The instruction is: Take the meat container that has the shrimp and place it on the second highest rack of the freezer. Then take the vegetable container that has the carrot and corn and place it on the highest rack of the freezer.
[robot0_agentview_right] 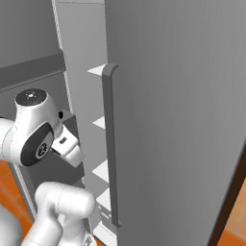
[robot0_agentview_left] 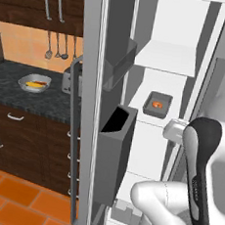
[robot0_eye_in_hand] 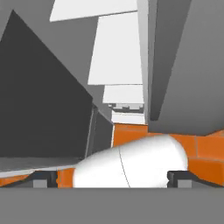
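Note:
The freezer (robot0_agentview_left: 210,41) stands open, white inside. The small grey meat container (robot0_agentview_left: 157,104) with the orange-red shrimp (robot0_agentview_left: 156,104) rests on the shelf just under the highest rack (robot0_agentview_left: 167,57). The vegetable container (robot0_agentview_left: 35,82), a rounded pale dish with orange and yellow food, sits on the dark counter to the left. My hand (robot0_agentview_left: 174,130) hangs to the right of the meat container and slightly below it, apart from it. In the hand view, which looks down the shelf fronts, my gripper (robot0_eye_in_hand: 111,178) is open, its fingertips (robot0_eye_in_hand: 43,179) wide apart and holding nothing.
The open freezer door (robot0_agentview_left: 93,107) with dark bins (robot0_agentview_left: 114,149) stands between the counter (robot0_agentview_left: 18,94) and the shelves. A toaster (robot0_agentview_left: 68,79) sits beside the door's edge. The other grey door with its long handle (robot0_agentview_right: 109,144) closes the right side. Orange tile floor (robot0_agentview_left: 7,192) lies below.

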### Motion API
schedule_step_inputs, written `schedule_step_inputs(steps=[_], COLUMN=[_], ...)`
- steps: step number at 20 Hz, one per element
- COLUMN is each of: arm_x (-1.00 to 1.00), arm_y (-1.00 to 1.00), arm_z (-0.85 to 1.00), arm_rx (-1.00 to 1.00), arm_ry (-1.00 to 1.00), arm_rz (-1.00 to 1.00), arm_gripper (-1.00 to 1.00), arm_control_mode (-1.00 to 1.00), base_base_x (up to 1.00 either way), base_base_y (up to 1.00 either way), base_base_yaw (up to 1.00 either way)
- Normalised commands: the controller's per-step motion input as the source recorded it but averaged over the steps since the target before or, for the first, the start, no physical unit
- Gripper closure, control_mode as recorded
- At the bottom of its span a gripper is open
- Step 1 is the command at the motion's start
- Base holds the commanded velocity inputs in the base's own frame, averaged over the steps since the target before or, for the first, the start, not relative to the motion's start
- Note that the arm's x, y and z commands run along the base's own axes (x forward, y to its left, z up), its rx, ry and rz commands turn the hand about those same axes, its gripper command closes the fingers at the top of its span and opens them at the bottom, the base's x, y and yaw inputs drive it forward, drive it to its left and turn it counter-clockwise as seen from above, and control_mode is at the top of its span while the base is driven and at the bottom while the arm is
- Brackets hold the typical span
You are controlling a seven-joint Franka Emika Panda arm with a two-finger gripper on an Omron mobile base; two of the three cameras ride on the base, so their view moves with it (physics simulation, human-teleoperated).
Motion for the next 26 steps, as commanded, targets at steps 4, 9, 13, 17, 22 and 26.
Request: schedule_step_inputs(steps=[4, 9, 13, 17, 22, 26], arm_x=[-0.02, 0.0, 0.03, 0.04, 0.15, 0.0], arm_y=[0.0, 0.0, 0.0, 0.0, 0.0, 0.0], arm_z=[0.0, 0.0, 0.04, 0.0, 0.0, 0.0], arm_rx=[-0.21, -0.19, -0.02, 0.0, -0.03, 0.0], arm_ry=[0.0, 0.0, 0.01, 0.0, -0.02, 0.0], arm_rz=[0.28, 0.19, 0.1, 0.03, 0.0, 0.0], arm_gripper=[-1.0, -1.0, -1.0, -1.0, -1.0, -1.0], arm_control_mode=[-1.0, -1.0, -1.0, -1.0, -1.0, 1.0], base_base_x=[0.0, 0.0, 0.0, 0.0, 0.0, -0.57], base_base_y=[0.0, 0.0, 0.0, 0.0, 0.0, -0.15], base_base_yaw=[0.0, 0.0, 0.0, 0.0, 0.0, 0.07])
